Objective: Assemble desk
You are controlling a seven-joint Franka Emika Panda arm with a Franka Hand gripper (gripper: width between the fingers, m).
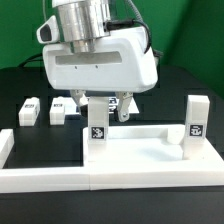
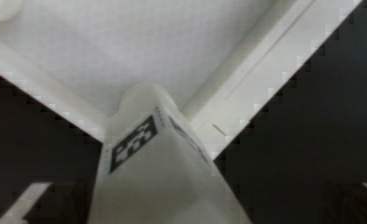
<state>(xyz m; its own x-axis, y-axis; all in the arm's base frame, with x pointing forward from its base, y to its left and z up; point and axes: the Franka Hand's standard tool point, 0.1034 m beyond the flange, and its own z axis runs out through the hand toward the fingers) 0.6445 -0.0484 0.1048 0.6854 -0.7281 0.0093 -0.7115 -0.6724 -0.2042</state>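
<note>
The desk's tabletop panel (image 1: 145, 141) is a wide white rimmed panel lying flat in the middle. One white leg (image 1: 97, 137) with a black-and-white tag stands upright on its corner at the exterior view's left. A second leg (image 1: 195, 120) stands on the corner at the right. My gripper (image 1: 104, 106) hangs right above the left leg, its fingers astride the leg's top and apart from it. In the wrist view the leg (image 2: 155, 165) fills the middle, with the tabletop panel's rim (image 2: 269, 75) behind it. A finger (image 2: 23, 203) shows faintly, clear of the leg.
Two loose white legs (image 1: 30, 110) (image 1: 58, 112) lie on the black table at the exterior view's left. A long white L-shaped rail (image 1: 60, 178) runs along the front and up the left side.
</note>
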